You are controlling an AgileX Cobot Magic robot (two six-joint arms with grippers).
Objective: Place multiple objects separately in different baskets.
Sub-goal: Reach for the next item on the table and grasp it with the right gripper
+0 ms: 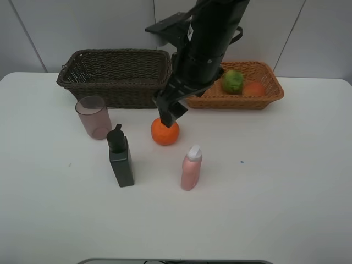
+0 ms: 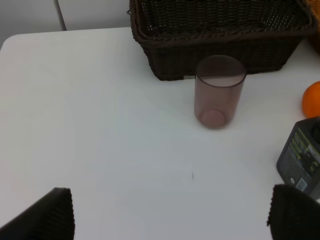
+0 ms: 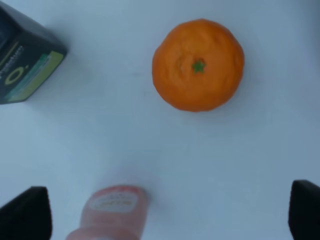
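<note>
Tangerine sits below right gripper, jaws spread.

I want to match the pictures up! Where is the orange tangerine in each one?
Exterior high: the tangerine sits mid-table, in front of the dark basket.
Left wrist: only a slice, cut off at the frame edge.
Right wrist: whole, stem toward the camera.
Shared landmark: the dark pump bottle, beside it in every view.

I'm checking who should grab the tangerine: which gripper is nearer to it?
Right. The right gripper hangs open just above the tangerine; the left gripper sits farther off, with the tangerine only at its view's edge.
</note>
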